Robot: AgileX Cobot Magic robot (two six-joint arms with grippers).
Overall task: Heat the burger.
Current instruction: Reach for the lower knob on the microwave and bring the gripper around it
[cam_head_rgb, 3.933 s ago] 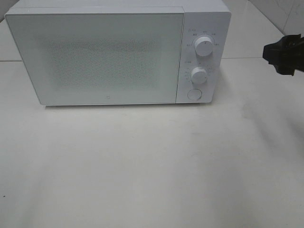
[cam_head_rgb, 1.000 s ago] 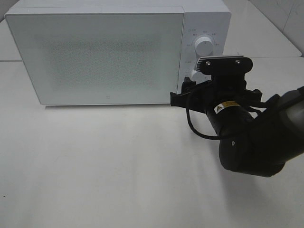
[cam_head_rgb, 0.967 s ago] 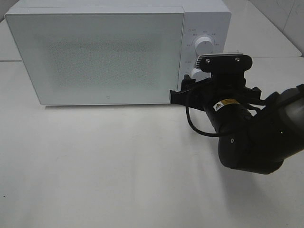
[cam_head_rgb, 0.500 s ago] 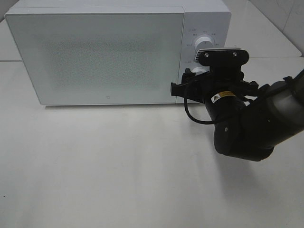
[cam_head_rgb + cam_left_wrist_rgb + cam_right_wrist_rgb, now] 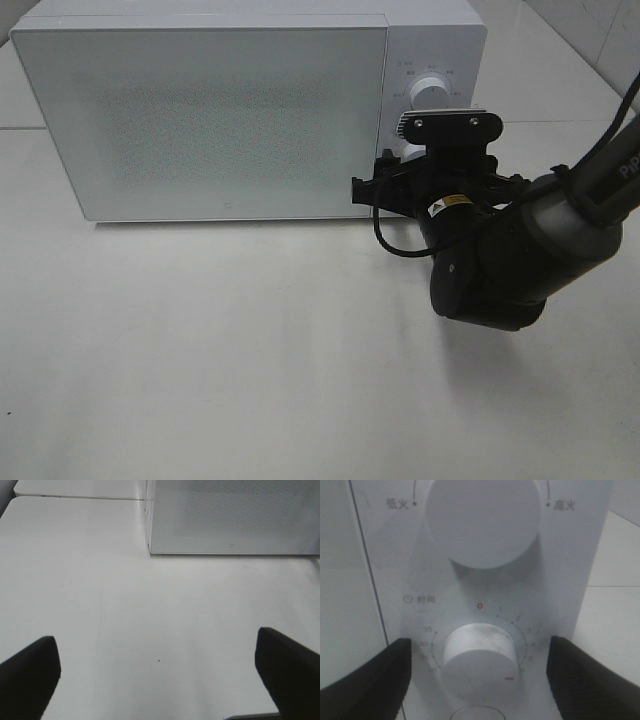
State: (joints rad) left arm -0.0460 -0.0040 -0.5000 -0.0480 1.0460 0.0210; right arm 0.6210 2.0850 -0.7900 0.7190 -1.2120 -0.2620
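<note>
The burger is out of view. A white microwave (image 5: 200, 120) stands at the back of the table with its door closed. My right arm (image 5: 490, 260) reaches up to its control panel. In the right wrist view my right gripper (image 5: 480, 675) is open, one finger on each side of the lower timer knob (image 5: 480, 662) and apart from it, with the power knob (image 5: 482, 517) above. My left gripper (image 5: 159, 672) is open over bare table, and the microwave's lower left corner (image 5: 150, 550) lies ahead of it.
The white table (image 5: 250, 350) stretches in front of the microwave. A round button (image 5: 475, 714) sits just under the timer knob. In the exterior view the upper knob (image 5: 430, 92) shows above my wrist camera mount (image 5: 450, 125).
My right arm came in from the far right edge and has crept up and left, closing on the microwave's control panel. The left gripper view gives no sign of movement.
</note>
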